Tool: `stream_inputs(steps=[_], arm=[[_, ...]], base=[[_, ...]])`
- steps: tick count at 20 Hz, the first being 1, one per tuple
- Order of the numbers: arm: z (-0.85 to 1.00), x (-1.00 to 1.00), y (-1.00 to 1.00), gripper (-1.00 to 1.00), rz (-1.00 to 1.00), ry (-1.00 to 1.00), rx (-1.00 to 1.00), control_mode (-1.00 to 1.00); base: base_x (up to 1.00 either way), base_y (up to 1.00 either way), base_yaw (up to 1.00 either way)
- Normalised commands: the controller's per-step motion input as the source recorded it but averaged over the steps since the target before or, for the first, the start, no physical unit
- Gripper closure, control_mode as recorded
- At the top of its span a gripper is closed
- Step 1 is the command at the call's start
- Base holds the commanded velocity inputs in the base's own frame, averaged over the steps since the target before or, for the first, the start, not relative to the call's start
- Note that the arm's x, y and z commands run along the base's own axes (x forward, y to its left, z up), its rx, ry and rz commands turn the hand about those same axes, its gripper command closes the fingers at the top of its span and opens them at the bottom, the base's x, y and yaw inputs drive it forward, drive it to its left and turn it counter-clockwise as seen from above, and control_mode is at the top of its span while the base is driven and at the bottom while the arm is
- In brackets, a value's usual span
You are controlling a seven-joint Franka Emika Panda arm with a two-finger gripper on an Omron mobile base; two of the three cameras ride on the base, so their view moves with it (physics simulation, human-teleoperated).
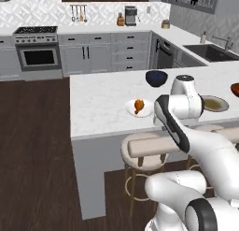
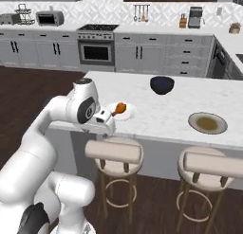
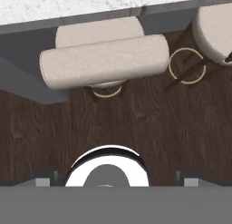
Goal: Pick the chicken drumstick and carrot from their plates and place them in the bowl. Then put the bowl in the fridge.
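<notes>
Reaching for drumstick (image 1: pixel 139 105) on white plate (image 1: pixel 145 111), you risk clipping stool (image 3: pixel 104 60) under gripper (image 3: pixel 116 182); fingers apart, empty

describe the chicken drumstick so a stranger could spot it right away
Start at the white marble island counter with the two stools tucked under it. Near its front edge sits a plain white plate, and the chicken drumstick lies on it. It is small, golden-orange and chunky, unlike the dark bowl behind it.
</notes>
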Motion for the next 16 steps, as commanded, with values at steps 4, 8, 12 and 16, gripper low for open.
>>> stream_inputs(steps=[4,8,12,16], arm=[[0.00,0.00,0.00,-1.00,0.00,0.00,0.00,1.00],[0.00,0.00,0.00,-1.00,0.00,0.00,0.00,1.00],[-0.12,1.00,0.06,-1.00,0.02,0.01,0.07,-1.00],[-0.61,0.94,0.00,-1.00,0.00,0.01,0.12,-1.00]], base=[[1.00,0.04,0.02],[1.00,0.01,0.04],[0.00,0.00,0.00],[0.00,0.00,0.00]])
